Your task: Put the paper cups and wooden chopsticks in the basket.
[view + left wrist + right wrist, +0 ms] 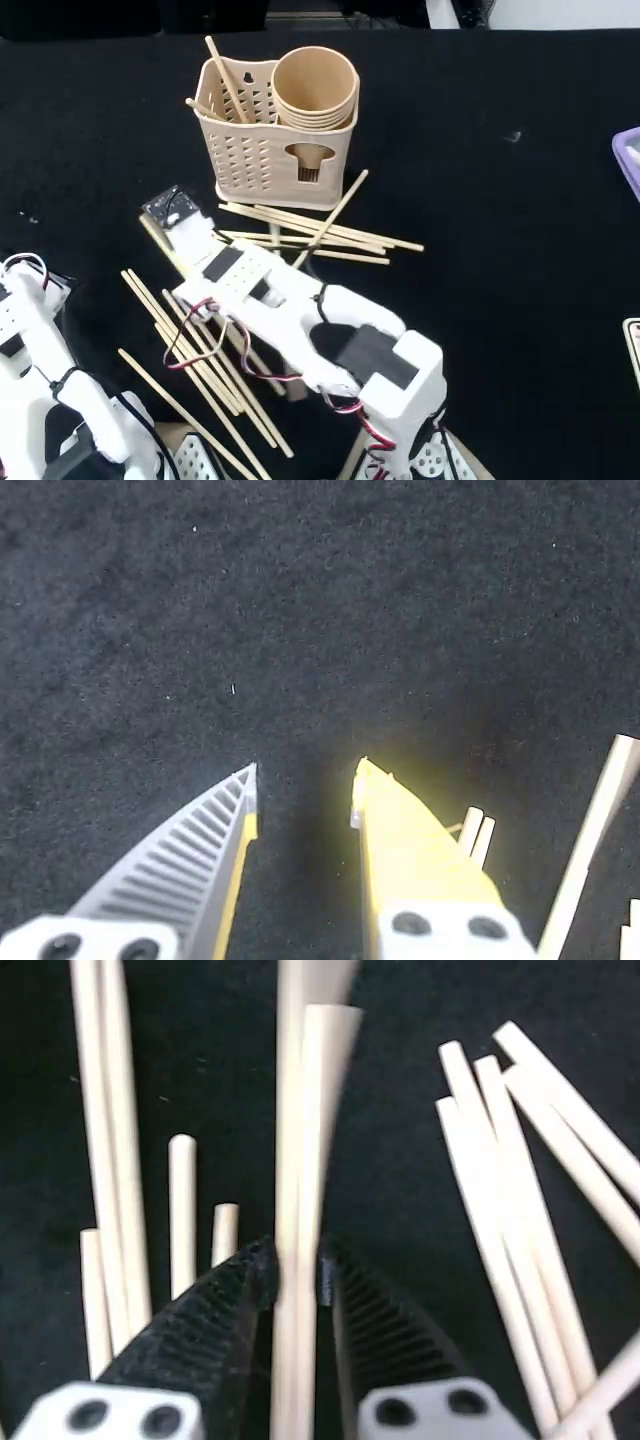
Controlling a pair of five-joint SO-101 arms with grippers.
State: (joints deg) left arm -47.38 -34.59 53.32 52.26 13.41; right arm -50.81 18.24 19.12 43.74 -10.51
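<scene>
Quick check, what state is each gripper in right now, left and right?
Left gripper: open, holding nothing.
Right gripper: closed on chopsticks.

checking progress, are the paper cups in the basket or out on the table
In. The stacked paper cups stand upright inside the basket, with their rims above its wall.

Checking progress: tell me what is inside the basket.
A nested stack of paper cups sits in one side of the basket; two wooden chopsticks lean in the other. The walls hide their lower ends and anything lying at the bottom.
</scene>
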